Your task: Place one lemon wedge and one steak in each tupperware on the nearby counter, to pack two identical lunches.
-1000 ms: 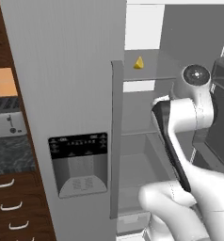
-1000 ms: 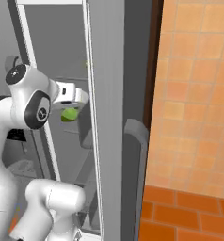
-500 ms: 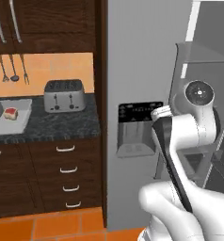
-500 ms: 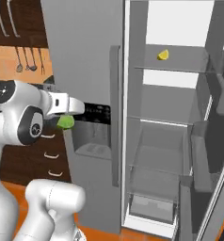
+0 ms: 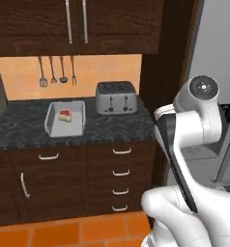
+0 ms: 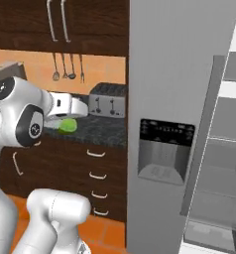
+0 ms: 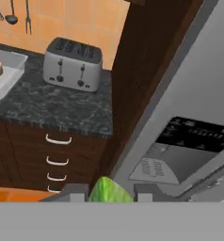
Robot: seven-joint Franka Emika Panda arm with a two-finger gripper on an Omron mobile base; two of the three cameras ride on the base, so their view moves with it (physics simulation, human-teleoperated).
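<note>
Carrying a green lemon wedge (image 6: 67,125) pinched between its fingers, the gripper (image 7: 104,192) hangs out in front of the dark drawers, off to the fridge side of the toaster (image 5: 116,97); it's shut onto that green piece, which is one of the fruits the job asks for. On the counter (image 5: 112,126) one tupperware (image 5: 65,118) sits just to the other side of the toaster, its long axis running from the counter's front edge back toward the wall. A steak (image 5: 64,115) already lies in it, toward the back half, with no yellow wedge beside it that I can make out. A second tray isn't visible, so I can't judge its contents. My read is the packing is at an early stage: one steak in that I can see, both lemon wedges remaining, and the green one likely needs putting in a tupperware.
</note>
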